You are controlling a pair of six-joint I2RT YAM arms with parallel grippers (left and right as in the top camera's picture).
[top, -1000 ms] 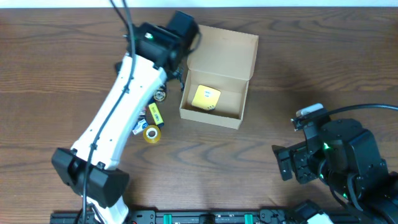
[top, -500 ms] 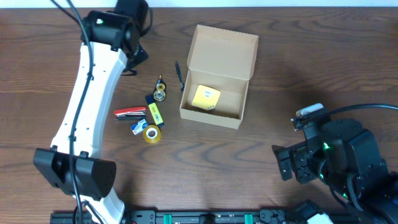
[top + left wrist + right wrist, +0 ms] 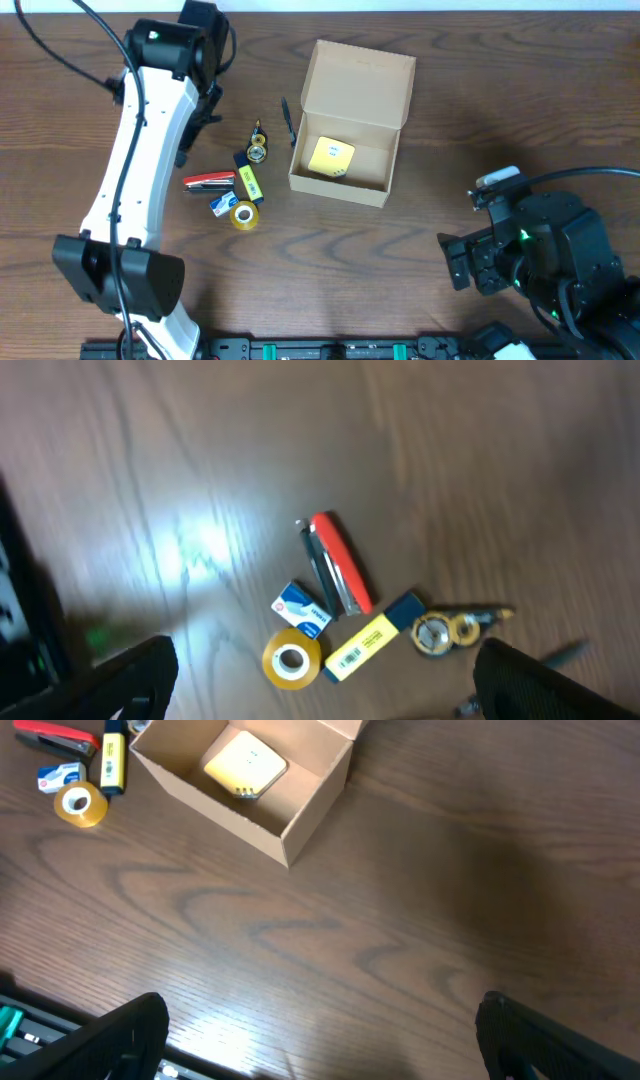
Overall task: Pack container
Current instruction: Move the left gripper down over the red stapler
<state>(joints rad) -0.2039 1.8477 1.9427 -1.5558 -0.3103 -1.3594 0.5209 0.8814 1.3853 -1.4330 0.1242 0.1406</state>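
Open container (image 3: 338, 188), long axis left-right, flap pointing rearward; left claw (image 3: 325, 665) and right claw (image 3: 320, 1020) spread wide

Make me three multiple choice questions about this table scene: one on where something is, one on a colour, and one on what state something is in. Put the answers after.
1. Where is the yellow pad? A beside the box; B inside the box; C under the box.
2. What colour is the stapler? A red; B green; C white.
3. How is the lid of the box? A taped shut; B folded open; C torn off.

Answers:
1 B: the pad lies on the box floor, within its walls.
2 A: its body is plainly red.
3 B: the flap stands back and the inside shows.
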